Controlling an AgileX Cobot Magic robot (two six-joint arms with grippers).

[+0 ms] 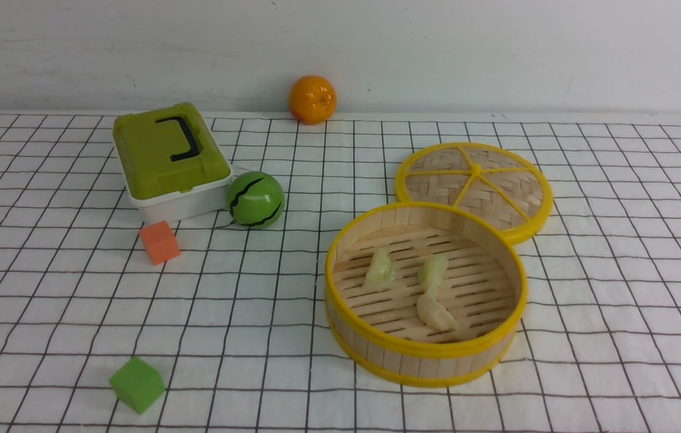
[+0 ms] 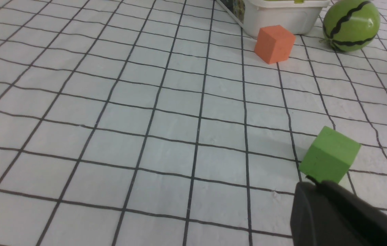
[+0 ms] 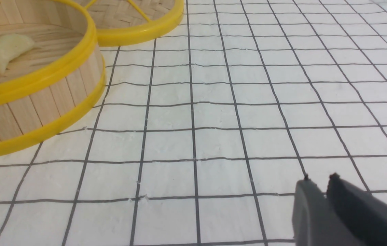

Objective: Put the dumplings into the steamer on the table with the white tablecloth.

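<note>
Three dumplings (image 1: 430,287) seated in the steamer (image 1: 370,349) — both arms clear of the front view.

Left to right on the white tablecloth (image 1: 616,300): green cube, orange cube (image 1: 160,242), green-lidded box, striped green ball (image 1: 255,199), orange (image 1: 312,99), then the steamer with its woven lid (image 1: 475,183) just behind. Left gripper (image 2: 311,182) clenched, empty, near the green cube. Right gripper (image 3: 318,179) — fingers a narrow slit apart, holding nothing, beside the steamer.
</note>
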